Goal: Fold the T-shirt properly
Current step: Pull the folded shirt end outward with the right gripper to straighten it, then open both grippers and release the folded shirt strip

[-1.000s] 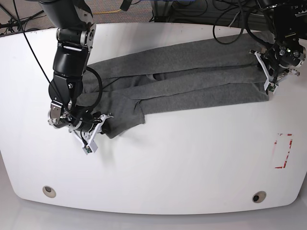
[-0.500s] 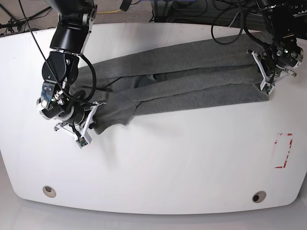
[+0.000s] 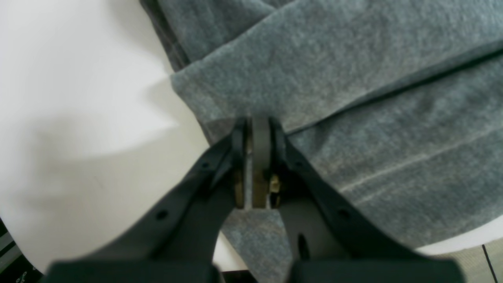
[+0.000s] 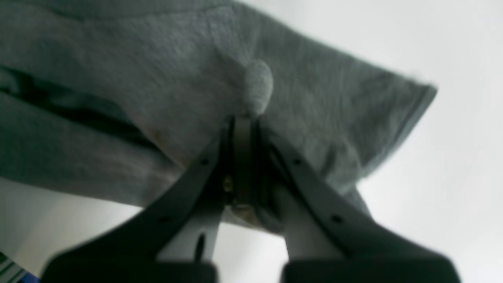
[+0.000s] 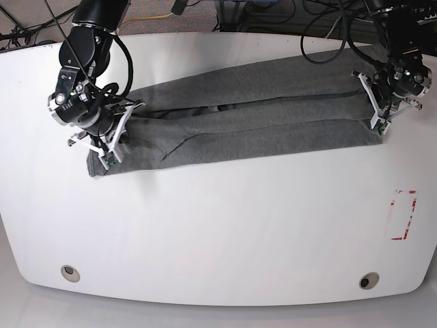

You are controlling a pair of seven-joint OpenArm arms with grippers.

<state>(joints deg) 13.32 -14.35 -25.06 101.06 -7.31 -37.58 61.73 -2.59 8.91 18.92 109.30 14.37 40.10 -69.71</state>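
**Stretched shirt, thin pinches: watch for a slip**

Since a second ago, your right hand has carried its end of the T-shirt outward, pulling the long fold straight. Both hands are clenched on grey cloth; the left hand pins the opposite end, and the shirt is stretched between them, its held ends lifted above the tabletop. Each pinch holds only a small tuck, so further tension could free an edge and collapse the fold.
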